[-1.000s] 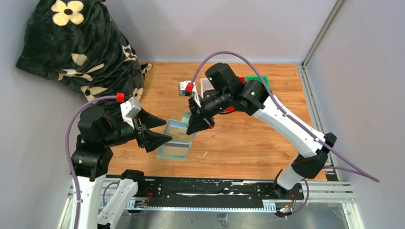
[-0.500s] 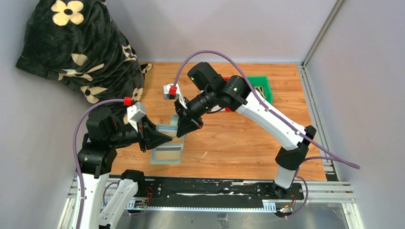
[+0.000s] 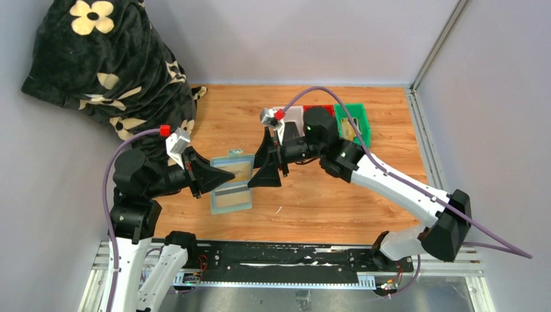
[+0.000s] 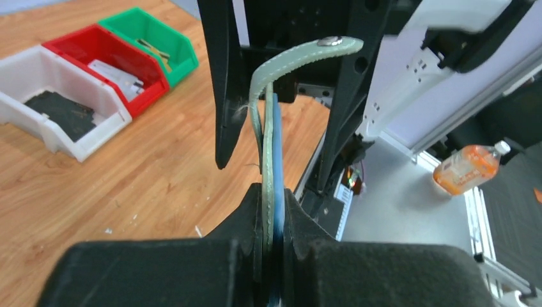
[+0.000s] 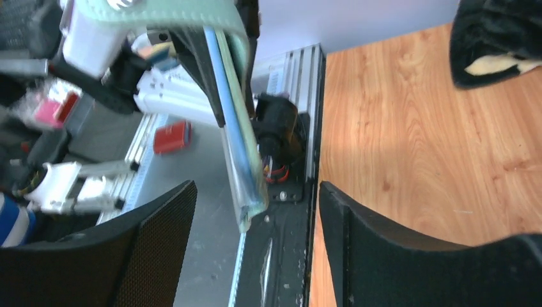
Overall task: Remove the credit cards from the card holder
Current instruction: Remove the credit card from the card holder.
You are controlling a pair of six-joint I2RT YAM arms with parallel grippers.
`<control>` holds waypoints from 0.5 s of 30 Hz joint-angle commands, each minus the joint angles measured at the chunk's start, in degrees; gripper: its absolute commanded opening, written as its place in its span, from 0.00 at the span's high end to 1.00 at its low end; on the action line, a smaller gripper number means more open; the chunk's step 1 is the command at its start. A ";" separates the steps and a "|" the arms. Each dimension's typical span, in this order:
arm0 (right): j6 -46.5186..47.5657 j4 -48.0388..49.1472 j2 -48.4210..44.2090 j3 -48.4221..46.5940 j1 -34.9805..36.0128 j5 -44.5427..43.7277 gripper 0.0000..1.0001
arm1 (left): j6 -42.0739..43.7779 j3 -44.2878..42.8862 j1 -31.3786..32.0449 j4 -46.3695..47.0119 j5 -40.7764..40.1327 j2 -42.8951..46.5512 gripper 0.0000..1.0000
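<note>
The sage-green card holder (image 3: 232, 183) hangs open above the wooden table, and my left gripper (image 3: 221, 179) is shut on its left edge. A tan card face (image 3: 240, 171) shows in its upper pocket, and a pale face with a dark stripe (image 3: 230, 196) in the lower one. In the left wrist view the card holder (image 4: 263, 147) stands edge-on between the gripper's jaws (image 4: 273, 201), a thin blue edge against it, its snap tab (image 4: 319, 46) curling over. My right gripper (image 3: 267, 164) is open, its fingers either side of the holder's right edge (image 5: 241, 160) without touching it.
White (image 3: 294, 116), red (image 3: 322, 109) and green (image 3: 357, 121) bins stand in a row at the back right, with flat items inside. A dark flowered blanket (image 3: 110, 65) fills the back left corner. The table's metal rail (image 3: 286, 253) runs along the near edge.
My left gripper closed on the holder's left edge. My right gripper, shut on its right edge before, opened and let go. The holder tilted.
</note>
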State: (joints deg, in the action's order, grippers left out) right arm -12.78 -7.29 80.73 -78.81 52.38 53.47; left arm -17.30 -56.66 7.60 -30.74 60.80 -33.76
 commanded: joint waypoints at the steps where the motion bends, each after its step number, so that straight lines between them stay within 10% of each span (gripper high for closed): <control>1: -25.99 46.27 -5.76 14.38 -1.32 -4.03 0.26 | -22.44 5.33 0.14 24.96 -5.66 4.27 1.00; 10: -59.44 95.17 4.86 26.79 -1.32 -16.61 0.50 | -31.82 7.54 0.14 32.06 -11.64 6.81 1.00; 15: -62.68 97.91 9.14 23.47 -0.39 -16.50 0.65 | -31.81 8.40 0.14 32.24 -11.89 7.97 1.00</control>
State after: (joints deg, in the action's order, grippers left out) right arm -68.29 77.91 88.58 -53.32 51.31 39.68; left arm -45.82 -48.80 7.57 -3.27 49.36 -27.16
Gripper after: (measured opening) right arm 0.369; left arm 0.067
